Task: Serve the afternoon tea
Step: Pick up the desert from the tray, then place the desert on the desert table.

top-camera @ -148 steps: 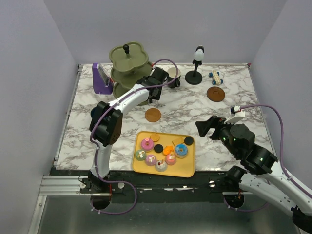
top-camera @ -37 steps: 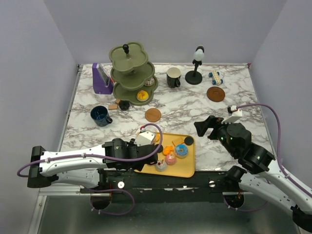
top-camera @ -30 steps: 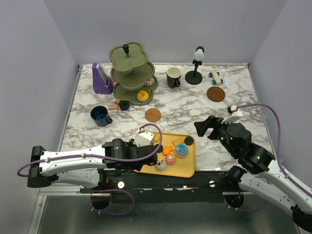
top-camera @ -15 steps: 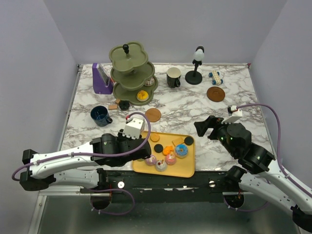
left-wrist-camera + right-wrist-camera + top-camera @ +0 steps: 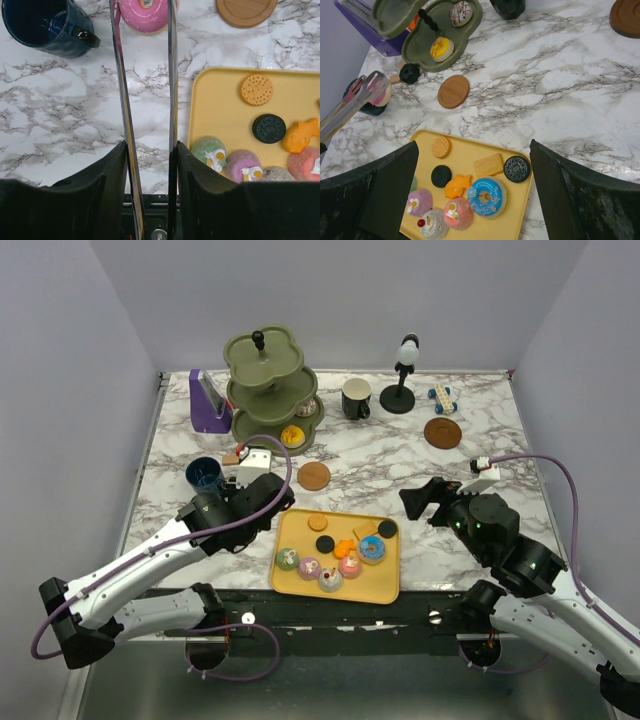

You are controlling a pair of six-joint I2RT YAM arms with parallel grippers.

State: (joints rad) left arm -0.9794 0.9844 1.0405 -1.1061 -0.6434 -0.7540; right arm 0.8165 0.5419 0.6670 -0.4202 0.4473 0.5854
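My left gripper [image 5: 150, 150] [image 5: 262, 492] is shut on metal tongs [image 5: 120, 75], whose tips pinch a pink doughnut [image 5: 145, 12] [image 5: 382, 95] just right of the dark-blue mug [image 5: 42, 25] [image 5: 205, 476]. The yellow tray [image 5: 385, 585] [image 5: 470, 150] holds cupcakes, biscuits and a blue doughnut [image 5: 484, 195]. My right gripper [image 5: 473, 145] [image 5: 420, 498] hangs open above the tray's right end, holding nothing. The olive three-tier stand [image 5: 265, 390] carries a yellow doughnut [image 5: 442, 48]. One coaster [image 5: 314, 476] lies beyond the tray, another [image 5: 442, 432] at the right. The black mug [image 5: 355, 398] stands at the back.
A purple wedge holder [image 5: 208, 400] sits left of the stand. A black post with a white ball [image 5: 405, 365] and a small blue-wheeled toy [image 5: 441, 395] stand at the back right. A black biscuit [image 5: 410, 73] lies beside the stand's base.
My left arm has risen off the tray with the pink doughnut in the tongs and swung left and away, toward the blue mug. The right arm has not moved.
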